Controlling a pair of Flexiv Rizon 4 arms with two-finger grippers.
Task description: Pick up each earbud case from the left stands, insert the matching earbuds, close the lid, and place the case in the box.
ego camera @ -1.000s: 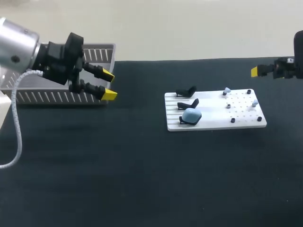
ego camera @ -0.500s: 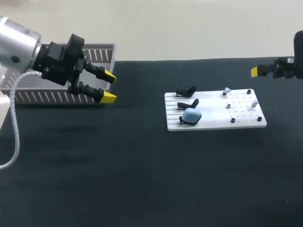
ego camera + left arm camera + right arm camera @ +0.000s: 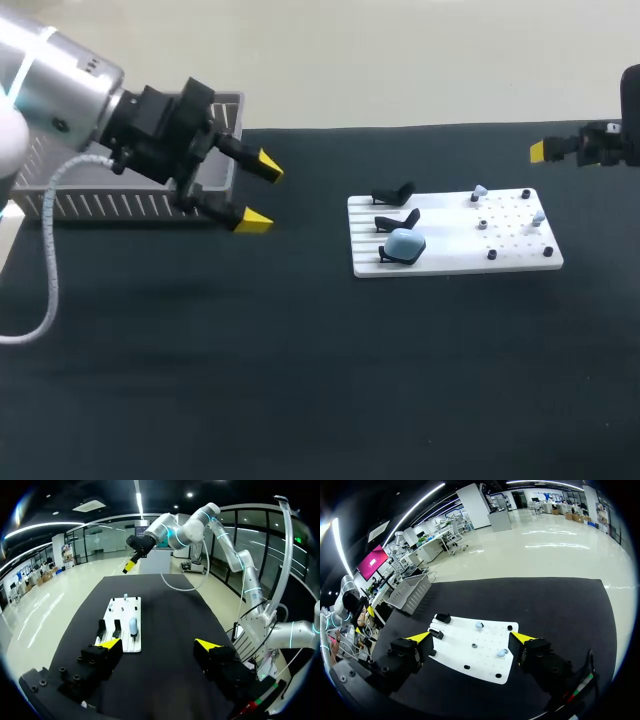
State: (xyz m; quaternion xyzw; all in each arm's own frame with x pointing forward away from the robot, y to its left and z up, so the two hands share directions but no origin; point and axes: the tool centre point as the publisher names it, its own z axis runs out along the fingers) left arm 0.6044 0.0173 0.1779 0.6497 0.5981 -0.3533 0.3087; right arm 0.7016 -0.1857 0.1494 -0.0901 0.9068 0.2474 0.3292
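Note:
A white board [image 3: 450, 250] lies right of the table's middle. At its left end a light blue earbud case [image 3: 404, 243] rests on the nearest of the black stands, and two further stands [image 3: 393, 192] hold nothing. Light blue earbuds [image 3: 479, 191] sit on pegs at the board's right end. My left gripper [image 3: 260, 193] hangs open in front of the grey box [image 3: 100, 205], well left of the board. The right gripper [image 3: 540, 152] hovers at the far right edge, open in its wrist view [image 3: 471, 637], above the board [image 3: 485, 660]. In the left wrist view the case [image 3: 132, 626] lies ahead of the open left gripper [image 3: 159, 644].
The slatted grey box stands at the table's back left corner. Small black pegs [image 3: 548, 252] dot the board's right half. Dark table surface stretches between the box and the board and across the whole front.
My left gripper has swung to the right, away from the box front and toward the board, still open. The right arm has not moved.

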